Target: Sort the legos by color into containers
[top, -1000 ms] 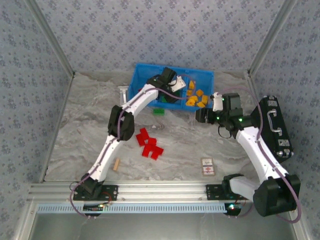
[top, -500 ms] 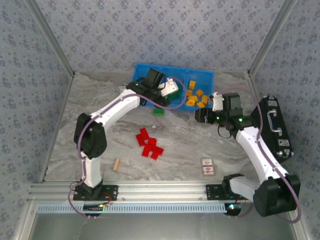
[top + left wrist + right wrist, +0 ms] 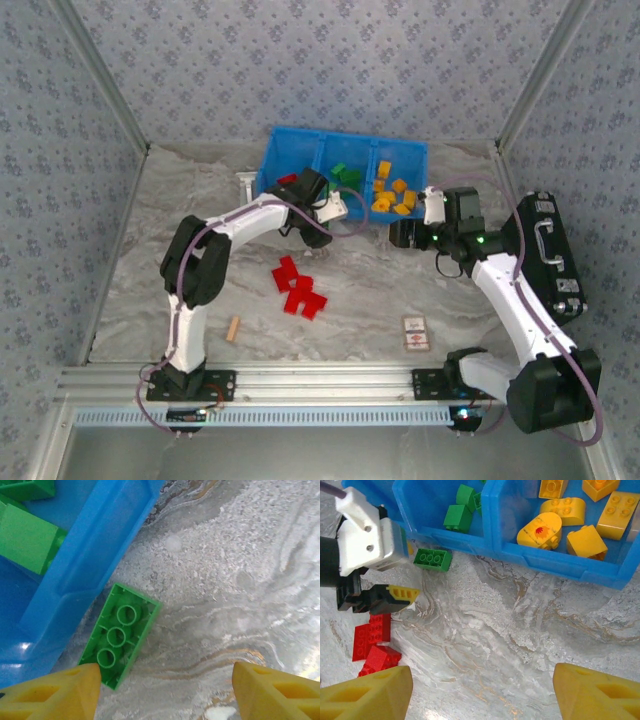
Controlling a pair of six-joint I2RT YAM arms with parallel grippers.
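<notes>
We log the left tool (image 3: 162, 695) low over the worktop (image 3: 240, 580), fingers apart and empty, presumably to straddle the green lego (image 3: 120, 634). It lies underside-up just ahead, seemingly against the blue bin (image 3: 90, 565) wall. The right tool (image 3: 482, 692) hovers, likewise spread and empty.

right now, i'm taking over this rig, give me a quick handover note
Left hand: open, empty, above a green brick lying underside up on the table beside the near wall of the blue bin.
Right hand: open, empty, over the table near the bin.
Done: yellow bricks in the right compartment, green bricks in the middle one.
To do: that green brick and the red pile on the table.
</notes>
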